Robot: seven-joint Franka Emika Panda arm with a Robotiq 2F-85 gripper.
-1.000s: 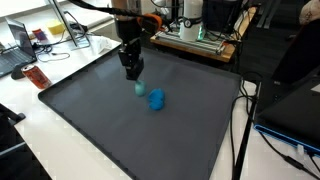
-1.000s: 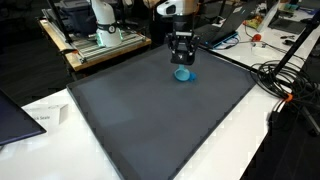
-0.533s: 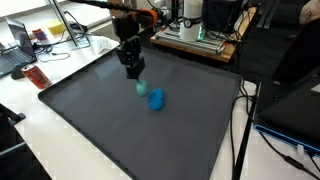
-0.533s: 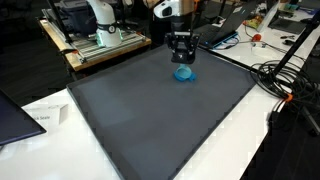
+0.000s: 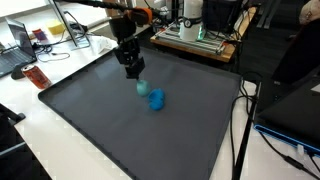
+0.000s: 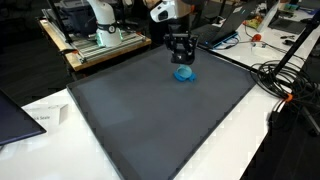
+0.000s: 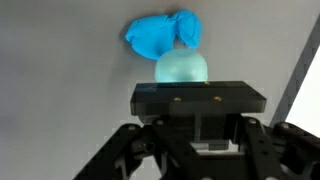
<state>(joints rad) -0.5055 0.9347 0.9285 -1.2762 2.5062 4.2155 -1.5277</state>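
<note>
The tool (image 5: pixel 133 70) hovers with its jaws about half open, something held. The pale green ball (image 5: pixel 141 88) hangs from it above the desk (image 5: pixel 120 140), toward the far edge, with a blue wad (image 5: pixel 157 99) just beside it.

A small pale green, rounded thing (image 5: pixel 140 88) with a smooth domed top hung above the dark mat (image 5: pixel 120 130) of the counter, just below the tips of the gripper (image 5: pixel 134 73) and slightly ahead of them in the wrist view. It was held. Just beyond it, farther from the gripper, lay a bright blue crumpled lump (image 5: pixel 157 99) of soft stuff, bunched in two lobes and flat on the mat; whether the two touched could not be told.
</note>
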